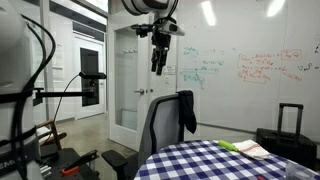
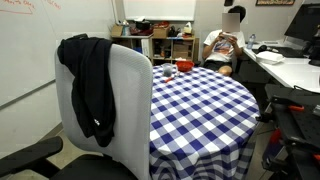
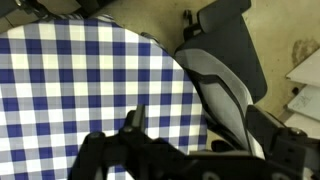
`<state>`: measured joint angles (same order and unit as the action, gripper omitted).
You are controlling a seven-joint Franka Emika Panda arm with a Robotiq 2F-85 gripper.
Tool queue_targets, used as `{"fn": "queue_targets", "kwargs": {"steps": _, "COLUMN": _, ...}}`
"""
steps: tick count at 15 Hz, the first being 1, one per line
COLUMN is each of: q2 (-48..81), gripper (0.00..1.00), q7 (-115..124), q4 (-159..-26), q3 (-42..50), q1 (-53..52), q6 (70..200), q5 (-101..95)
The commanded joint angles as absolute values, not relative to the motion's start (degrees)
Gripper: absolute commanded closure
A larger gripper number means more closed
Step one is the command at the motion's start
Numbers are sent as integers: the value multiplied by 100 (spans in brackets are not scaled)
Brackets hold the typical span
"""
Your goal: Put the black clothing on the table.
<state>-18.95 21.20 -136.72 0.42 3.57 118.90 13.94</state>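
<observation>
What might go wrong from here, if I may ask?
1. The clothing hangs over the chair back; pulling may snag it or turn the chair.
2. The gripper hangs well above it; a shallow pinch on limp fabric could slip.
3. Small items lie on the table; dropped clothing may sweep them.

White glossy shell on the arm [image 1: 140, 6], with black joint sections near the wrist. The gripper [image 1: 158, 64] is matte black all over: chunky boxy body, slim angular fingers [image 3: 135, 118]. In the wrist view its housing reads as dark rounded blocks, detail too blurred to tell
</observation>
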Motion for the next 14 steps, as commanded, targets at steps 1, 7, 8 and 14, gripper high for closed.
{"fn": "queue_targets", "kwargs": {"steps": 1, "q2": -1427, "gripper": 0, "q7": 2683, "q4": -13189, "q3": 64, "q1": 473, "q6": 12569, "q5": 1716}}
{"fn": "queue_targets", "kwargs": {"steps": 7, "q2": -1203, "gripper": 0, "q7": 3328, "q4": -12885, "q3": 65, "q1": 493, "q6": 13515, "q5": 1604}}
{"fn": "queue_targets", "kwargs": {"steps": 8, "q2": -1136, "gripper": 0, "q7": 3482, "q4": -12794, "q3": 58, "q1": 488, "q6": 13682, "q5": 1588}}
{"fn": "queue_targets", "kwargs": {"steps": 14, "q2": -1201, "gripper": 0, "q7": 3903, "q4": -12831, "q3": 81, "q1": 419, "q6": 13777, "q5": 2192}}
